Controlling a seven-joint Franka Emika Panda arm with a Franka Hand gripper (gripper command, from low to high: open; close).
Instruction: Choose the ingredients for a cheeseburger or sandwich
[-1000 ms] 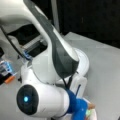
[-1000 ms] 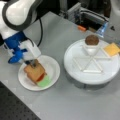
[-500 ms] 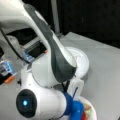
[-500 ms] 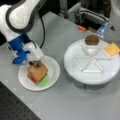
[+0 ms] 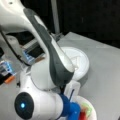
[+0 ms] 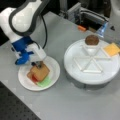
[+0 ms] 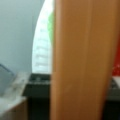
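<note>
Since 1 s ago, gripper has lowered onto sandwich on paper plate; it is holding a slice of toast.

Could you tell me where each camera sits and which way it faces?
Front view behind the arm: looks past it to the divided tray and paper plate.
Front view high over the table: looks down on the sandwich, paper plate, divided tray and gripper.
Wrist view: pressed against the toast.
Both front views share plate and tray.
</note>
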